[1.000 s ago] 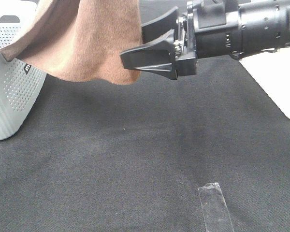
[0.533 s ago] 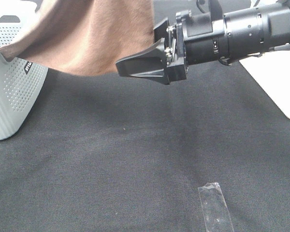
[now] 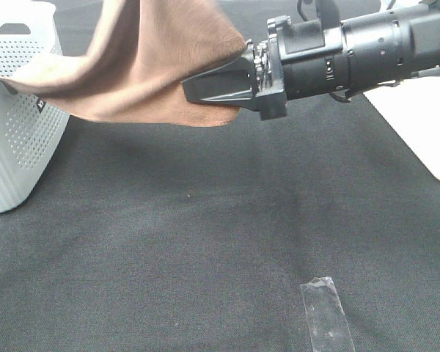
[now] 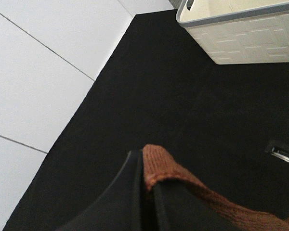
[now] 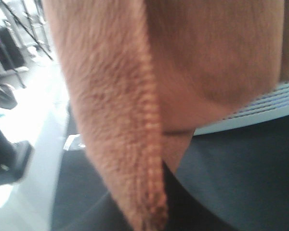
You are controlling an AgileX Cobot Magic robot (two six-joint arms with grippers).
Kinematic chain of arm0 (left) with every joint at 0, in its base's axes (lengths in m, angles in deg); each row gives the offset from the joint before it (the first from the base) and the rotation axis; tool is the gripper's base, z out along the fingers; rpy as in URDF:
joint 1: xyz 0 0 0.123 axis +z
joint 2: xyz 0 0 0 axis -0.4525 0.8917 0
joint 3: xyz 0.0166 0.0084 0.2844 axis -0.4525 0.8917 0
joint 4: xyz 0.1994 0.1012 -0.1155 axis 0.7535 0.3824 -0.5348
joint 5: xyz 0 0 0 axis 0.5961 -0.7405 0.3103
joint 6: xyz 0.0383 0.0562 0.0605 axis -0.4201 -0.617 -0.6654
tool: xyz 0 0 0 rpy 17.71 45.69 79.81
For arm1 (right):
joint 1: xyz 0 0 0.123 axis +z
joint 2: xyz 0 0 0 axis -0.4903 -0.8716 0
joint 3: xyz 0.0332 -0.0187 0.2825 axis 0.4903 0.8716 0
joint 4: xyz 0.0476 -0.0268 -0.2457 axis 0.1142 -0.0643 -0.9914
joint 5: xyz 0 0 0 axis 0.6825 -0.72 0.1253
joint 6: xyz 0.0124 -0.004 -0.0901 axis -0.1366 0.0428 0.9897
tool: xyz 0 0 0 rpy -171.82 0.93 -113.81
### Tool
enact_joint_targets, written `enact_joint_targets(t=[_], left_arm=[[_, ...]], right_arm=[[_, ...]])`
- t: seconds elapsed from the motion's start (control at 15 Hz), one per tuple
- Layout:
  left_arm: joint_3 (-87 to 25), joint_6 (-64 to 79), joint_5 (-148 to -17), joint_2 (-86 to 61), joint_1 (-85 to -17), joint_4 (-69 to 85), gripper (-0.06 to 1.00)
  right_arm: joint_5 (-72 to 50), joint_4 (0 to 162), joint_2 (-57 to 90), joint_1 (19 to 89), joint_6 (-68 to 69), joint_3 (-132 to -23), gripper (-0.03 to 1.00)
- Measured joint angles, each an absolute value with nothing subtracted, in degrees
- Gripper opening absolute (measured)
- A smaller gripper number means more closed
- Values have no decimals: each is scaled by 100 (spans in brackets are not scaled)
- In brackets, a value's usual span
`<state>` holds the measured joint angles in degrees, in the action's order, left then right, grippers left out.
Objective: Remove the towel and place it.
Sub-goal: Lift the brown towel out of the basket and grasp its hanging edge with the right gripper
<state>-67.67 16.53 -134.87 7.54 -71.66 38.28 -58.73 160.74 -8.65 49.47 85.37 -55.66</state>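
Far left, we note the pale perforated basket on the black table. The brown towel drapes over its rim and hangs clear above the table. Left tool: jaws together, clamped on the towel's hem. Right tool: jaws pinched on the towel's lower edge. A clear tape strip lies further right.

I read the high view as evenly lit and sharp: the towel casts only a faint, diffuse shadow on the black cloth beneath it. Well right of the towel, the white surface is overexposed. In the right wrist view the towel is close and blurred, the background beside it blown out. The left wrist view is blurred at the towel's hem.
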Motion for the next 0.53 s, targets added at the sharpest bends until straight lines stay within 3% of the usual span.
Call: enact_joint_targets(t=[0.27,0.53], left_arm=[[-6767,2100,-13739,766,-7166,4223,0],[-6767,2220,-13493,989,-7068,4590,0]], right_arm=[[-5604,15513,-847,4941,6514,-5738,1],[-5426,12550,-292,4941,3168,-6998,1]])
